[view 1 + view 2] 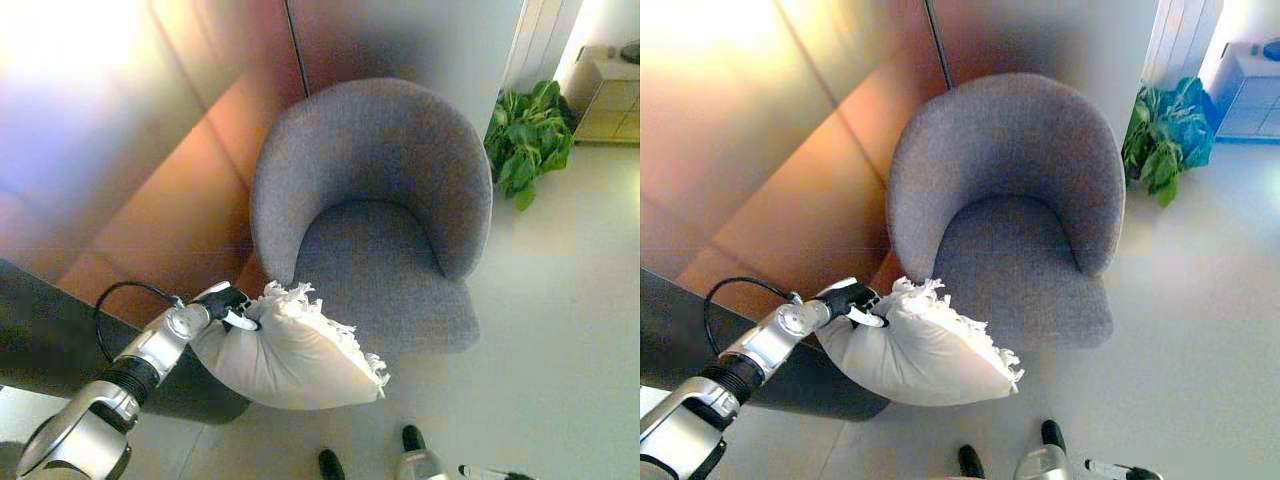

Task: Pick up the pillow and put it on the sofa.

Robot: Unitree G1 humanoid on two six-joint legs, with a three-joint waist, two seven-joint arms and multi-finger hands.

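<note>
one pillow pinched by left hand, hanging just right, near sofa.

Showing plain white pillow with white fringe; sofa appearing uniform grey, unpatterned; left hand showing dark with white tips; far-right plant showing green.

Below and left of the armchair, the left arm is a smooth silver-grey shell with a black ribbed band and round metal wrist, ending in a dark left hand with white finger covers.
</note>
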